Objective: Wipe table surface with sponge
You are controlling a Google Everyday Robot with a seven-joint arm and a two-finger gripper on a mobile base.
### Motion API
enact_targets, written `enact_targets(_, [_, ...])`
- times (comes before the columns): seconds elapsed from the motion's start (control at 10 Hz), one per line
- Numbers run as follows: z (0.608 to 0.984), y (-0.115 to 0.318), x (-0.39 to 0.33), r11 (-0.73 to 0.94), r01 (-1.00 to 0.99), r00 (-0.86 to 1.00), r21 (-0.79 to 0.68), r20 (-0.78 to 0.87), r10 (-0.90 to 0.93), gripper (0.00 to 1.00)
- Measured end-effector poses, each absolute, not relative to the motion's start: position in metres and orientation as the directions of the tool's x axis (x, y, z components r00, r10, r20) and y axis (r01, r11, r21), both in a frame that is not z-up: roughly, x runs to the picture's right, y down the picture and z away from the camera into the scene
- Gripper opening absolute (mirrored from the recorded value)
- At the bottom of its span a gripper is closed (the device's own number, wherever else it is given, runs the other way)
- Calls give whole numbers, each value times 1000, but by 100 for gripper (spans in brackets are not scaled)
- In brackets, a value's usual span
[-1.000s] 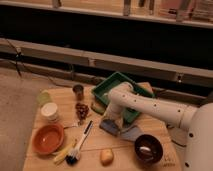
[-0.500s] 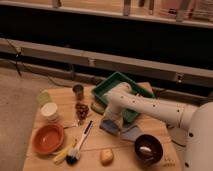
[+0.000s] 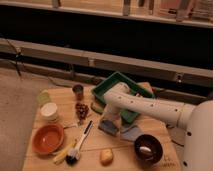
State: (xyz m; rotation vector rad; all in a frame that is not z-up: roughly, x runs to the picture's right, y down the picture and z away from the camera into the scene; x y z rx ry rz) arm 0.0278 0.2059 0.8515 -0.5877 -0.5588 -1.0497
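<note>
Near mid light tan plank tabletop (image 3: 57, 97), my pincer (image 3: 109, 124) presses the medium-blue rectangular sponge (image 3: 107, 127); grip unclear.

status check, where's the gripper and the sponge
Gripper low over the light tan plank tabletop, at the medium blue flat sponge. Paler grey-blue flat piece lies beside it, to its right in view.

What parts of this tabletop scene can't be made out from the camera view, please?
- Tool: low over the table surface; finger state too blurred to tell.
- Sponge: partly covered by the tool; contact unclear.
- Green tray: contents hidden by the arm.
- Dark bowl: contents too small to identify.
</note>
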Motion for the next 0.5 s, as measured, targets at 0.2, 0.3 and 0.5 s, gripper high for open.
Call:
enact_targets(0.2, [851,206,4,345,930,332,-127,697,-636,0])
enact_targets(0.3, [851,207,-4,334,936,311,-111,705,-638,0])
enact_targets(0.5, [851,208,-19,306,949,269,-82,718,-642,0])
